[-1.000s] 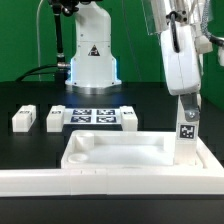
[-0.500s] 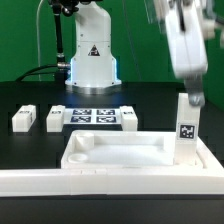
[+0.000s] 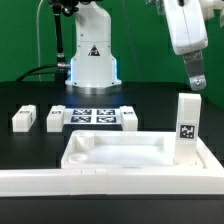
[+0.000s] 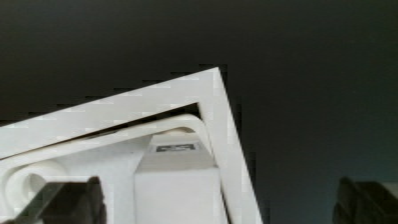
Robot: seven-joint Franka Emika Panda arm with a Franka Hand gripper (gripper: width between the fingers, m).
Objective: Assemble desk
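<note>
Desk top (image 3: 110,150) holds one upright leg (image 3: 187,125); end effector (image 3: 196,82) hangs above, spread and empty, fingertips (image 4: 365,197) dim in wrist view.

Marker board (image 3: 92,117) flat on black table (image 3: 30,150); L-shaped rail (image 3: 30,182) in front

The arm's base (image 3: 91,58) is a rounded white shell with a black triangle mark (image 3: 91,52) on its front and a blue glow, in upright strips (image 3: 92,85), down both its sides. Black cables (image 3: 42,30) hang beside it. The wrist casing (image 3: 183,30) is smooth white — the gripper (image 3: 196,80) below it is white and silver.
</note>
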